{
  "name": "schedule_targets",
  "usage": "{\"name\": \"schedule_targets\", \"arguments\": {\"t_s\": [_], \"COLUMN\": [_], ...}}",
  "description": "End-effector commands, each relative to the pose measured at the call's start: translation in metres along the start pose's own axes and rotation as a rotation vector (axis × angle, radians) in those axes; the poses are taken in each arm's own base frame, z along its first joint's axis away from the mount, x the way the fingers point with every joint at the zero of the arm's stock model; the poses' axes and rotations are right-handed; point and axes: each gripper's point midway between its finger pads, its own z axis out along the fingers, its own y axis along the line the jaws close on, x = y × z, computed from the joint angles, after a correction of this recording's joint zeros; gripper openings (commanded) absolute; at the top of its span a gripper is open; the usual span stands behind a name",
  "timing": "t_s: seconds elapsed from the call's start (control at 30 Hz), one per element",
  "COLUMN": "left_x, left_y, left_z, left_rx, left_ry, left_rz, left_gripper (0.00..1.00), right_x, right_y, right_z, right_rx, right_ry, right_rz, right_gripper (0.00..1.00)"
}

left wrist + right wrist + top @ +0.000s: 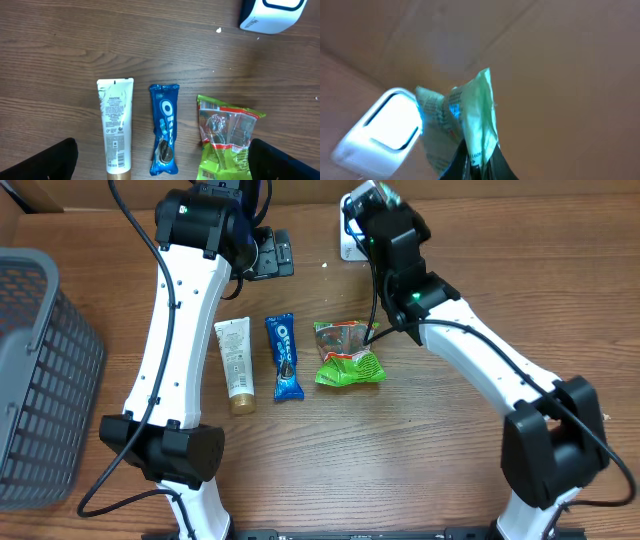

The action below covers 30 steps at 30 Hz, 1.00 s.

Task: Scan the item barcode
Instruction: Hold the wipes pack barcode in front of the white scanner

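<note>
My right gripper point(477, 169) is shut on a pale green packet point(472, 107), which stands up out of the jaws right beside the white scanner point(385, 130). Overhead, that gripper point(372, 205) hovers at the table's far side over the scanner point(350, 248). My left gripper point(167, 162) hangs open above three items lying in a row. They are a white tube point(116, 125), a blue Oreo pack point(165, 130) and a green snack bag point(227, 140). Its black fingertips point(50, 160) stand wide, outside the tube and at the bag, with nothing held. The scanner point(272, 15) shows at the top right.
A grey mesh basket point(40, 380) stands at the table's left edge. The tube point(236, 365), the Oreo pack point(284, 357) and the snack bag point(346, 355) lie mid-table between the two arms. Brown boards wall the far left corner.
</note>
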Motion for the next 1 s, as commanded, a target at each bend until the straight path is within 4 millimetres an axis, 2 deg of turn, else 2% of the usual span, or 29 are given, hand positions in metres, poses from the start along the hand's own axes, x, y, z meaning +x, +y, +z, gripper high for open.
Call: {"name": "schedule_targets", "arguments": {"t_s": [0.0,0.1,0.2,0.37,0.57,0.7,0.83,0.97], "left_x": [0.002,0.002,0.002,0.002,0.002,0.002,0.002,0.002], "left_y": [-0.004,-0.004,-0.004,-0.004,-0.004,-0.004,-0.004,-0.004], "left_z": [0.002,0.002,0.002,0.002,0.002,0.002,0.002,0.002], "left_rx": [0.002,0.002,0.002,0.002,0.002,0.002,0.002,0.002], "left_ry": [0.007,0.007,0.007,0.007,0.007,0.007,0.007,0.007], "left_rz": [0.024,0.024,0.024,0.024,0.024,0.024,0.024,0.024], "left_gripper": [1.00,1.00,1.00,0.99,1.00,1.00,1.00,1.00], "right_x": [-0.007,-0.002,0.003,0.007,-0.001,0.005,0.020,0.021], "right_y": [0.004,0.028,0.045,0.068,0.068,0.069,0.076,0.071], "right_z": [0.017,0.033,0.045,0.055,0.059,0.063,0.071,0.072], "right_rx": [0.036,0.020,0.025,0.008,0.089,0.073,0.006,0.013], "right_ry": [-0.055,-0.097,-0.135,-0.188,-0.253,-0.254,-0.252,-0.250], "right_rz": [-0.260,-0.387,-0.428,-0.539,-0.725,-0.729,-0.751,-0.744], "right_gripper": [0.04,0.04,0.04,0.04,0.04,0.04,0.04,0.04]}}
